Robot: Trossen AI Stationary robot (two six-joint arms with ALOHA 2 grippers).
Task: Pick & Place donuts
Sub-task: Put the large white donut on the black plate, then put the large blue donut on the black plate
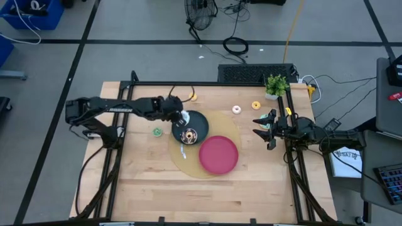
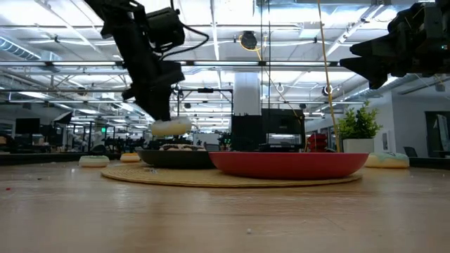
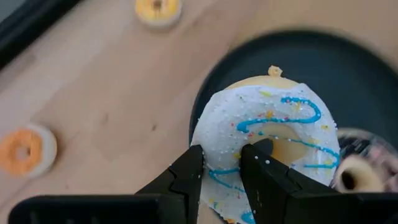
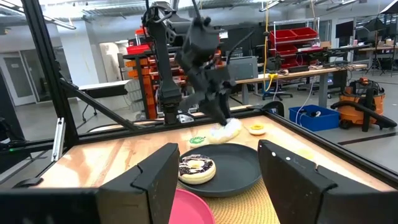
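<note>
Left gripper [image 3: 221, 171]: pinching a white-iced, blue-drizzled toy donut [image 3: 273, 134] by its rim.
Held above round black plate [image 1: 200, 129]; right gripper [image 1: 265, 130] spread, idle near table's right edge.

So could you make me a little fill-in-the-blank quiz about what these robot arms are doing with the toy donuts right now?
1. The left gripper holds a white-iced donut with ____ drizzle.
2. That donut hangs over the rim of the ____ plate.
3. The red plate has ____ donuts on it.
4. The right gripper, beside the potted plant, holds ____.

Missing words: blue; black; no; nothing
</note>
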